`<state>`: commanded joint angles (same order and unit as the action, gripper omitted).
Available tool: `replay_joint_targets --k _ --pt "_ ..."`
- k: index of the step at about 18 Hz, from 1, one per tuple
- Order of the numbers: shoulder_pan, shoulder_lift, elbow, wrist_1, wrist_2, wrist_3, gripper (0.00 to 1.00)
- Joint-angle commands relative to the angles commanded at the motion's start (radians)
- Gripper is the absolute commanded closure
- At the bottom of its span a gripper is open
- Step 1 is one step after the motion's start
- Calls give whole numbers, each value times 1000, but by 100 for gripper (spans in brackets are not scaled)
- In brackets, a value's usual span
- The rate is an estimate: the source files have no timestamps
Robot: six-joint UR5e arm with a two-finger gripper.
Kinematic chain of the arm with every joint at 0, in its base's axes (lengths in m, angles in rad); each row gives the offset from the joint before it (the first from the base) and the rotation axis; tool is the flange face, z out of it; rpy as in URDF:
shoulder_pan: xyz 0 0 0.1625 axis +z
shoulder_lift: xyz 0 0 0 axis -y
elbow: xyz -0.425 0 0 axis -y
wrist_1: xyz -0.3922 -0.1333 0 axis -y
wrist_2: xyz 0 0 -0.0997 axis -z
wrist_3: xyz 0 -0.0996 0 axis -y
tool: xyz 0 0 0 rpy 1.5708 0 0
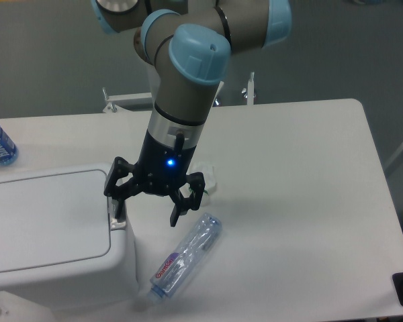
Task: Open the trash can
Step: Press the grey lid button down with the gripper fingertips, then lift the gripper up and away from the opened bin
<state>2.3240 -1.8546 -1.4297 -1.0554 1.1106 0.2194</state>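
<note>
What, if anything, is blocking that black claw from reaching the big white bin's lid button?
Nothing visible. The open black two-finger gripper hangs right at the large white plastic trash can, one finger by its grey latch strip. The clear plastic bottle lies off to the side.

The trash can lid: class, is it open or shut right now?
Shut. The trash can lid lies flat on the body, no gap showing. The open claw hovers by its right edge.

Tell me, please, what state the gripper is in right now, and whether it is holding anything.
Gripper: open, jaws spread wide, holding nothing; it hangs at the right edge of the trash can, whose lid is down.
</note>
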Motion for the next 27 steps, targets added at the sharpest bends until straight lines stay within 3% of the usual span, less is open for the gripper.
replay_joint_targets --k 13,16,20,23,25,27 --pt "0 -12 11 6 0 0 0" --pt "2 -3 44 5 -2 0 0" --pt "50 -5 141 3 14 34 0" --pt "66 9 124 -3 205 157 0" --pt "64 34 71 -15 366 257 0" --pt "67 54 16 -17 443 334 0"
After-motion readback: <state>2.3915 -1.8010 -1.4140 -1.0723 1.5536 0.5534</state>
